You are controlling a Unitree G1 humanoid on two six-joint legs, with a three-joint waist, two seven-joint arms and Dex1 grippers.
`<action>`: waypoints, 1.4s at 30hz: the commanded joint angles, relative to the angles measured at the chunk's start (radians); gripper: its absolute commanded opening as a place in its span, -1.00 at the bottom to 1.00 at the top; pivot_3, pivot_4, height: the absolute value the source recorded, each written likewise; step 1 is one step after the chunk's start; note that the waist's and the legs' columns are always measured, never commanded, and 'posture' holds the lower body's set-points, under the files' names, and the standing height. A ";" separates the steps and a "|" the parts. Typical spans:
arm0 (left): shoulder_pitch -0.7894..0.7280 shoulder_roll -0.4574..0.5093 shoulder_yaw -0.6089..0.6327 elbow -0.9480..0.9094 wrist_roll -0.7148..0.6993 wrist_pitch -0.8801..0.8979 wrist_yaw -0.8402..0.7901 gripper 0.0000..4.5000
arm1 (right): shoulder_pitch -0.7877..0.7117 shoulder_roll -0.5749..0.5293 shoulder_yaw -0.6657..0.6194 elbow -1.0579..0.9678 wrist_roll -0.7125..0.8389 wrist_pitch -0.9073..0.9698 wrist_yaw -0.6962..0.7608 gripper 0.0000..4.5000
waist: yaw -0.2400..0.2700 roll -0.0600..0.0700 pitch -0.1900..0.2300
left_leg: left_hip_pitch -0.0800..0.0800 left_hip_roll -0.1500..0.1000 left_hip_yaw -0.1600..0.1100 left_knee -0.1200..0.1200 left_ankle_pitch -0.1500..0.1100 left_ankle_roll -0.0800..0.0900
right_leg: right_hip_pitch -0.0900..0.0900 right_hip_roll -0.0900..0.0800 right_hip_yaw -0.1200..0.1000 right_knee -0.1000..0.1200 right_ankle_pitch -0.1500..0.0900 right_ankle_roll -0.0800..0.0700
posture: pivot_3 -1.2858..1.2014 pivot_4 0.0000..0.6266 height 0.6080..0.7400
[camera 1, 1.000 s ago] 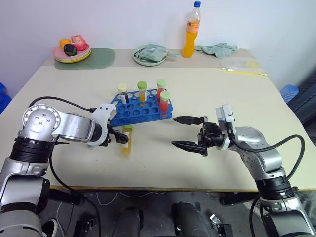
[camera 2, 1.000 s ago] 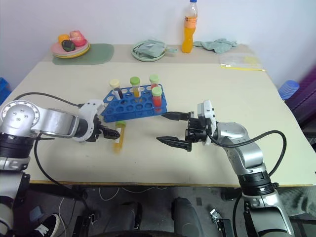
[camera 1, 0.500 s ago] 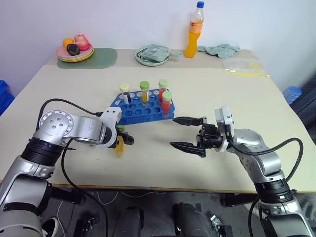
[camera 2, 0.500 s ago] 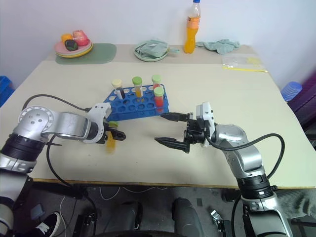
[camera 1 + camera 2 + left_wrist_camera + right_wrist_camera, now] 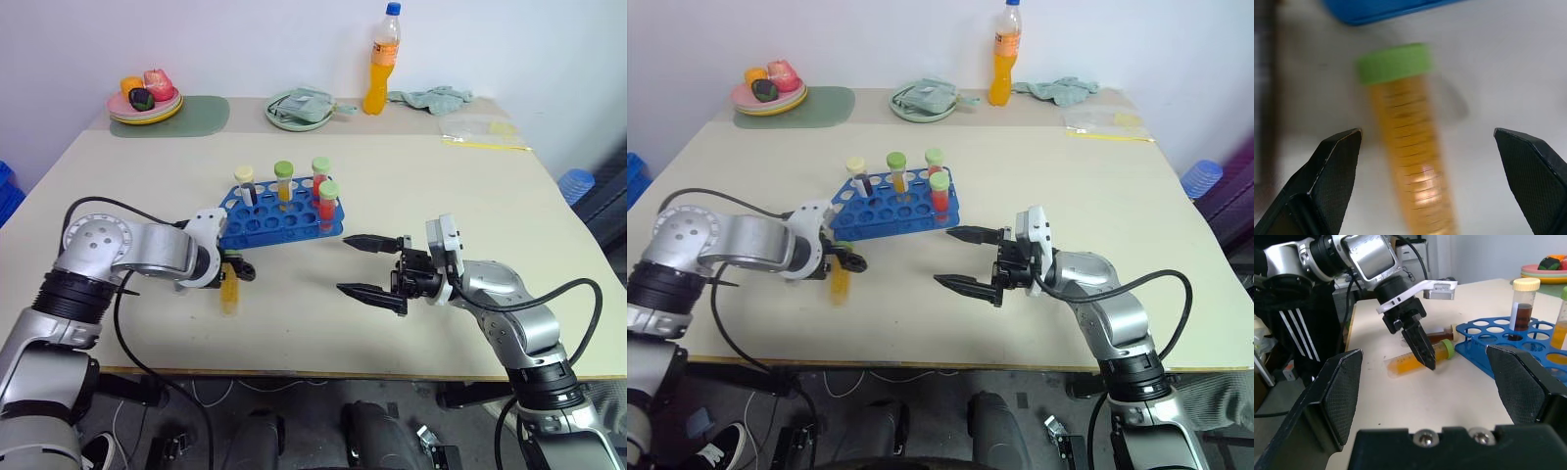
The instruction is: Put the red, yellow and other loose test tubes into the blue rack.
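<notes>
Left arm is bent in from the left side with the elbow pushed out, forearm running toward the middle and the wrist tipped down steeply. The left gripper [image 5: 235, 274] sits low, just over the tabletop, with its two black fingers spread wide apart and nothing clamped between them. Right arm comes in from the right, elbow low, forearm angling up and inward. The right gripper [image 5: 372, 267] is held level and pointing toward the left arm, jaws wide apart too, one finger beside the other, empty, hanging clear of the surface.
</notes>
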 commanded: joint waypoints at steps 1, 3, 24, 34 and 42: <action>-0.036 0.009 0.006 0.012 0.001 0.017 -0.009 1.00 | -0.005 0.004 -0.004 -0.040 0.009 -0.003 -0.006 0.97 | 0.004 0.000 0.000 | 0.000 0.000 0.000 0.000 0.000 0.000 | 0.000 0.000 0.000 0.000 0.000 0.000 | 0.03 -0.52 1.00; -0.046 0.007 0.002 0.017 0.001 0.017 -0.008 1.00 | -0.004 0.005 -0.002 -0.045 0.009 -0.004 -0.009 0.97 | 0.008 0.000 0.000 | 0.000 0.000 0.000 0.000 0.000 0.000 | 0.001 -0.001 0.000 -0.001 0.000 0.000 | 0.03 -0.52 1.00; 0.051 -0.044 0.091 -0.069 0.001 -0.052 0.039 -0.59 | -0.022 0.002 -0.002 -0.032 -0.001 -0.013 -0.016 1.00 | 0.005 0.000 0.000 | 0.000 0.000 0.000 0.000 0.000 0.000 | 0.001 -0.001 0.000 -0.001 0.000 0.000 | 0.03 -0.52 1.00; 0.168 0.145 0.165 -0.455 0.160 -0.004 -0.293 -0.59 | -0.037 0.003 0.001 -0.004 -0.011 -0.023 -0.004 1.00 | 0.009 0.000 0.000 | -0.001 0.000 0.001 0.000 0.000 -0.001 | 0.000 0.000 0.000 -0.001 0.000 -0.001 | 0.03 -0.52 1.00; 0.301 0.142 0.178 -0.744 0.900 -0.453 -0.845 -0.59 | -0.051 0.003 0.000 0.009 -0.011 -0.022 0.006 1.00 | 0.001 0.000 0.000 | 0.000 0.001 0.003 -0.002 0.001 -0.001 | 0.000 0.001 0.001 -0.003 -0.002 -0.004 | 0.03 -0.52 1.00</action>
